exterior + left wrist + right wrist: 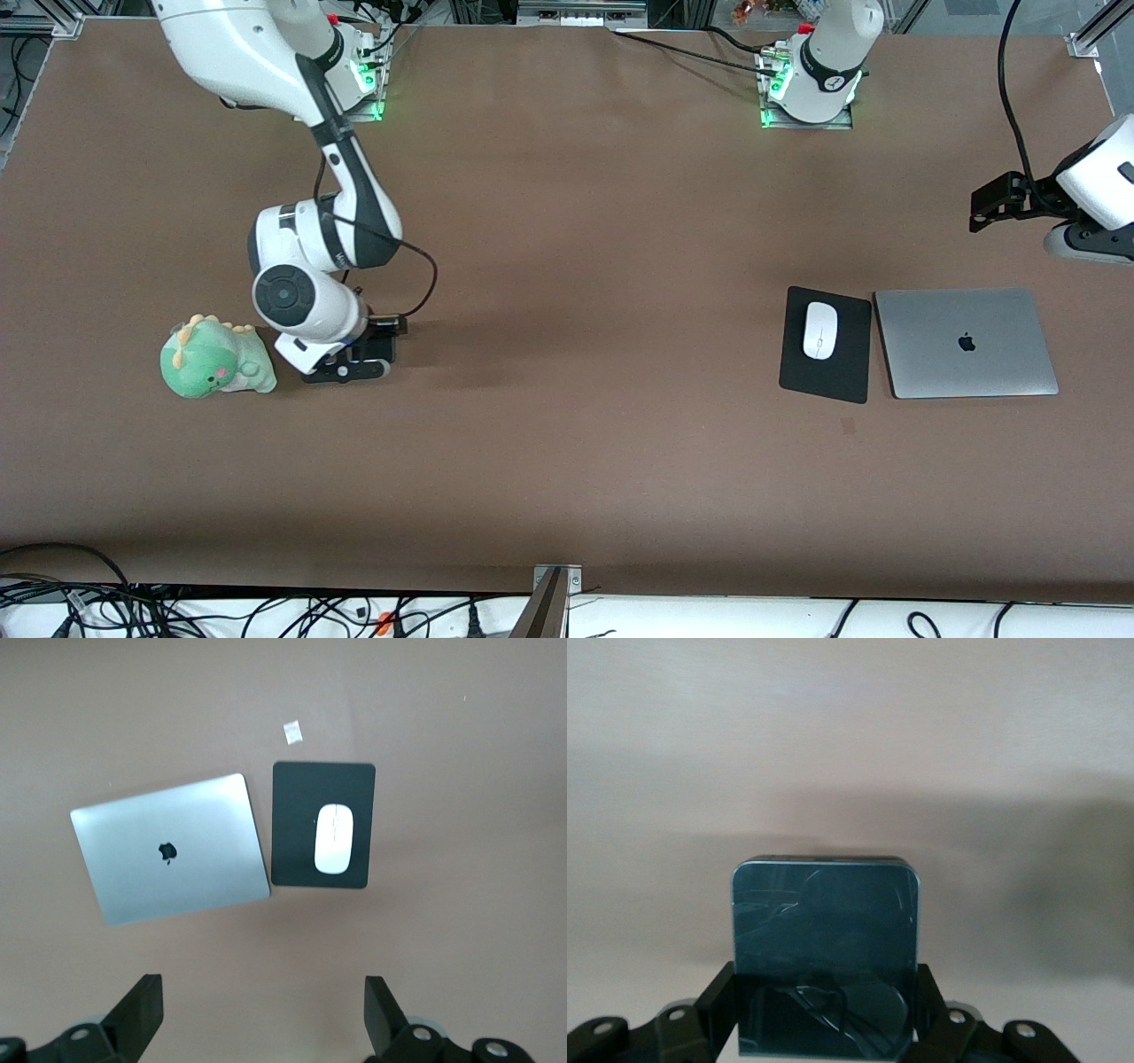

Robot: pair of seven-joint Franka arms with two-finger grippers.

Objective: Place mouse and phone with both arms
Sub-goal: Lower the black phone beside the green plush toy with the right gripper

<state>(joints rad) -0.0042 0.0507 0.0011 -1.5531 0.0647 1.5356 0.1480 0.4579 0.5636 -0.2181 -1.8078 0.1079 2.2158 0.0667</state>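
The white mouse point(819, 330) lies on a black mouse pad point(828, 379) toward the left arm's end of the table; both show in the left wrist view, mouse point(334, 839) on pad point(297, 815). My left gripper point(264, 1001) is open and empty, held high over the table point(1094, 244) beside the laptop. My right gripper point(347, 370) is low at the table next to a green toy. In the right wrist view it point(824, 997) is shut on the black phone point(824, 921), gripping its two sides. The front view shows the phone under the hand.
A closed silver laptop point(966, 341) lies beside the mouse pad and also shows in the left wrist view point(168, 850). A green plush dinosaur point(215, 357) sits close beside the right gripper. A small scrap point(291, 730) lies near the pad.
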